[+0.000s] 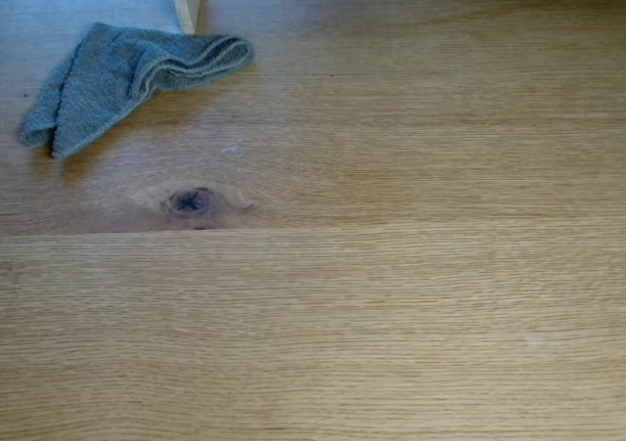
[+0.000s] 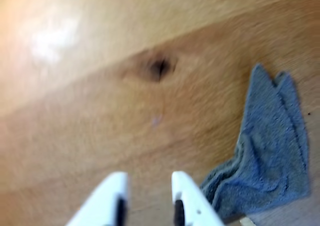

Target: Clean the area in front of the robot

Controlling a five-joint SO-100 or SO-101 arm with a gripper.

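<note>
A broad light-brown oak tabletop [image 1: 391, 294] is filling the fixed view, its fine straight grain running left to right. A plank seam is crossing the frame just below the middle, and a small dark knot [image 1: 190, 200] is sitting just above it, left of centre. In the blurred wrist view, the robot's white gripper [image 2: 148, 182] is entering from the bottom edge, its two fingers [image 2: 112, 191] standing apart and holding nothing, above the bare wood
</note>
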